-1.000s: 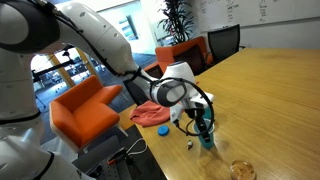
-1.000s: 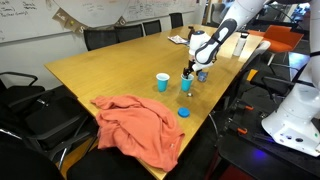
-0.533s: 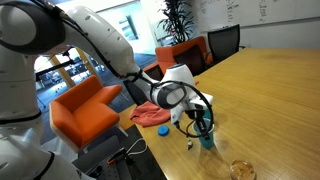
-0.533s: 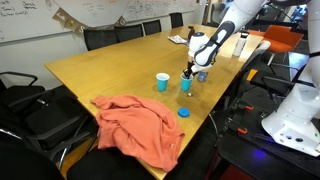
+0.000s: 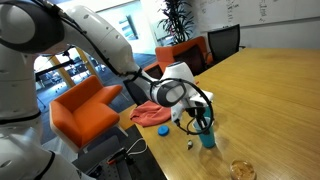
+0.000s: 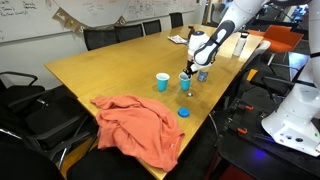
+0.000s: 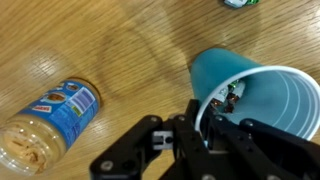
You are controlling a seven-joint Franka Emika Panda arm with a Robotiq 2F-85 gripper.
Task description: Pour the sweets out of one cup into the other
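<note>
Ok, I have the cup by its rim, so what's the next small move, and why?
Probably carry the held cup across to the second cup before tipping any further. The pincer is clamped on its rim, the sweets sit inside at the bottom, and the second cup stands apart on the table, so pouring here would likely miss.

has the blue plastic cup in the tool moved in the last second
No: the blue plastic cup in the tool still stands on the wooden table, like the other blue cup.
</note>
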